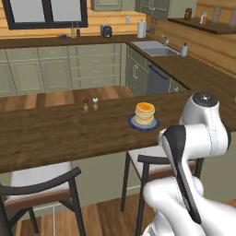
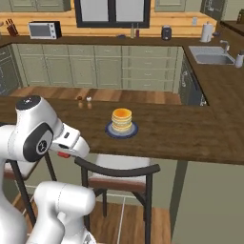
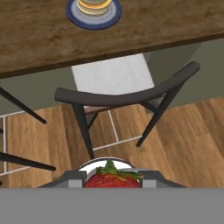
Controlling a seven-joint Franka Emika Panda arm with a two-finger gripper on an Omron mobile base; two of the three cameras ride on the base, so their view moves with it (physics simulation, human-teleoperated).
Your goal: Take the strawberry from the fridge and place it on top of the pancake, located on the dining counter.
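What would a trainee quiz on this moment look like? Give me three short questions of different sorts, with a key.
1. True or false: the strawberry already sits on the pancake.
2. What is the gripper shut on? A) a salt shaker B) the strawberry C) nothing
3. Fill in: in the hand view, a dark ____ with a pale seat stands below the dining counter edge.

Key: 1 false; 2 B; 3 chair.
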